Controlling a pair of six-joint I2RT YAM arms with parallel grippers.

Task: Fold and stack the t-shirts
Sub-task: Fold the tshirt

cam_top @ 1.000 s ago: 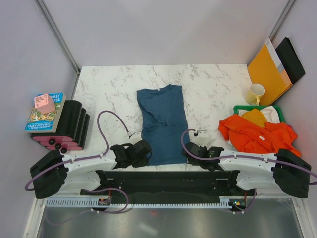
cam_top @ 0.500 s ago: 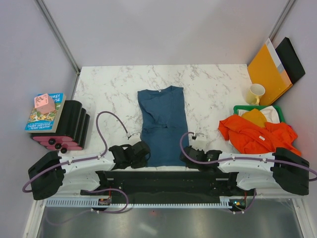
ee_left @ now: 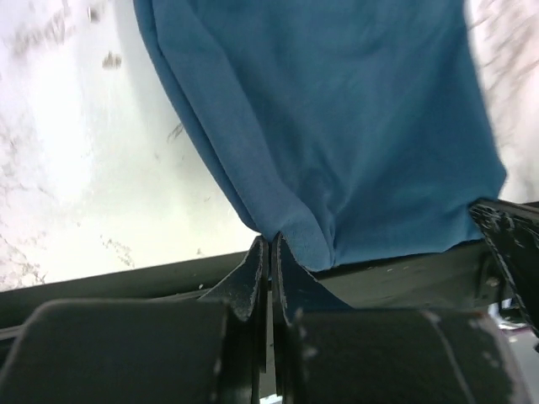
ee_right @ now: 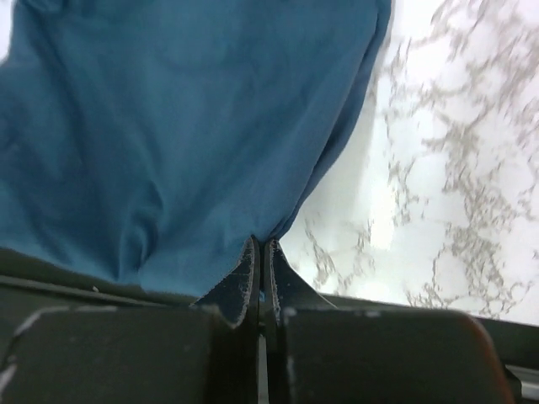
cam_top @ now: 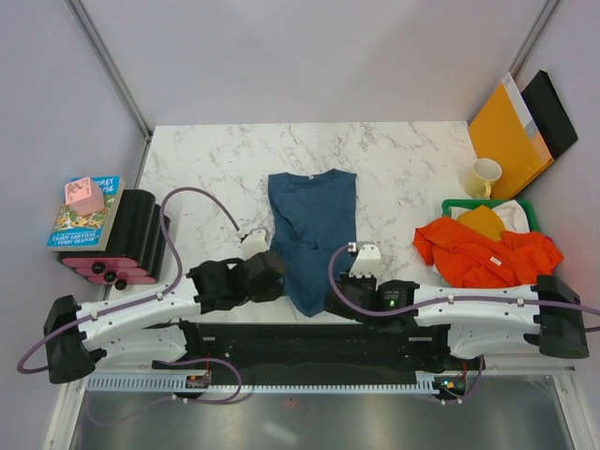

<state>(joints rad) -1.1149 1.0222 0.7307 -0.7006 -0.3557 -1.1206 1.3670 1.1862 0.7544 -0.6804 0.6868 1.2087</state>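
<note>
A dark teal-blue t-shirt (cam_top: 312, 230) lies lengthwise in the middle of the marble table, collar at the far end, narrowing toward its near hem. My left gripper (cam_top: 272, 284) is shut on the hem's near left corner (ee_left: 271, 238). My right gripper (cam_top: 336, 302) is shut on the near right corner (ee_right: 263, 241). Both corners are lifted and the blue cloth (ee_left: 354, 126) (ee_right: 168, 135) hangs ahead of the fingers. More t-shirts, bright orange (cam_top: 487, 253) with a yellow one (cam_top: 481, 221) on top, are heaped at the right.
A green tray (cam_top: 454, 203) under the orange heap, a yellow mug (cam_top: 485, 177), an orange envelope (cam_top: 506, 136) and a black folder (cam_top: 551, 112) sit at the far right. At the left stand black-and-pink rolls (cam_top: 131, 239) and books (cam_top: 86, 214) with a pink block on top.
The right gripper has shut on the hem corner. Both arms have moved inward and forward with the near hem, which has risen and narrowed; the shirt's far end has barely shifted.
</note>
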